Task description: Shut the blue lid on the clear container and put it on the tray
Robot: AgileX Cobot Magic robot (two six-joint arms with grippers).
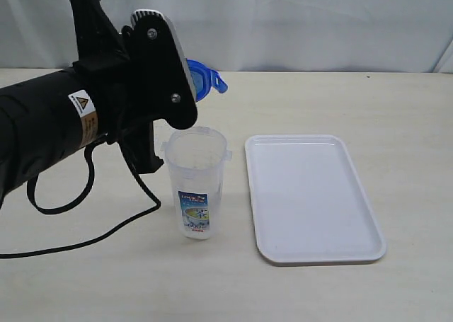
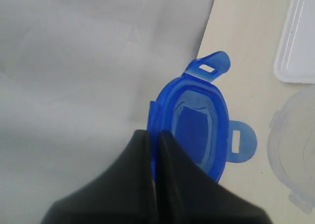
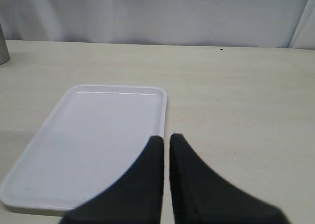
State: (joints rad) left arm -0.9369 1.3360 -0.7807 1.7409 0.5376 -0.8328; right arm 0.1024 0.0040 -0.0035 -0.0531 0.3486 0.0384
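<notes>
Tabletop (image 1: 396,110) pale beige, bearing tray (image 1: 311,194); grey curtain (image 1: 297,25) behind.

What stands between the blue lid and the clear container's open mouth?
Nothing visible. The left gripper holds the blue lid in the air, higher than the clear container, whose mouth is open and uncovered. The white tray beside it is bare.

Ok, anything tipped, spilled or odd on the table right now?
Nothing stands out. The clear container stands upright and open beside the tray, with nothing spilled. The left gripper is shut on the rim of the blue lid, holding it tilted in the air.
</notes>
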